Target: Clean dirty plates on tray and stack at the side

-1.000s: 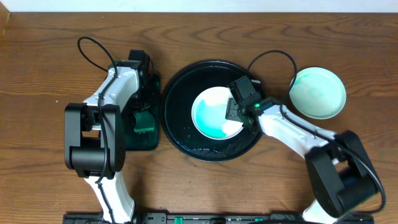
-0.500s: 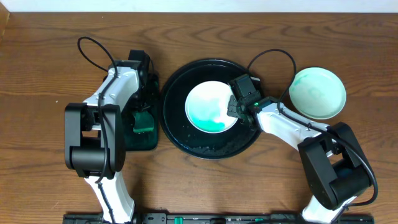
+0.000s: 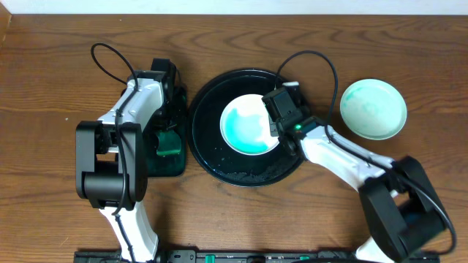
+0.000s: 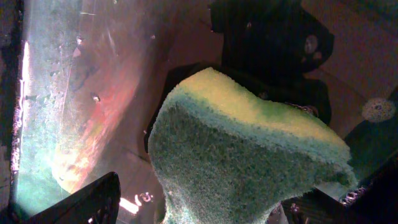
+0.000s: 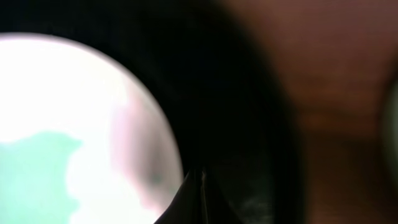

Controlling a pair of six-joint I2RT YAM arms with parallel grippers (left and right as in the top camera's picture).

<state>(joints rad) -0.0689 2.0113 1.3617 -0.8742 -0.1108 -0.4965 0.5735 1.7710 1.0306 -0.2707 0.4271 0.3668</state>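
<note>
Plates first: one smeared plate (image 3: 247, 126) lies flat in the middle of the black tray (image 3: 208, 150), with a teal patch over most of its centre. I see a second plate (image 3: 373, 109), faintly teal-tinted, out on the bare worktop (image 3: 58, 58) to the right of the tray, well apart from it.

My right gripper (image 3: 276, 120) is over the smeared plate's right-hand rim. On the right wrist camera its fingers (image 5: 193, 199) are pressed together into a single point just beside that white rim. The view is blurred, and I cannot tell whether the rim is nipped between them or only touched.

My left gripper (image 3: 168, 139) hangs over the small dark-green tray (image 3: 167, 168), which sits just left of the black tray. Its fingers (image 4: 93, 199) are spread wide, and the yellow-and-green sponge (image 4: 249, 155) stands up between them. On one side I can see a gap between finger and sponge; the other side is too dark for me to judge.
</note>
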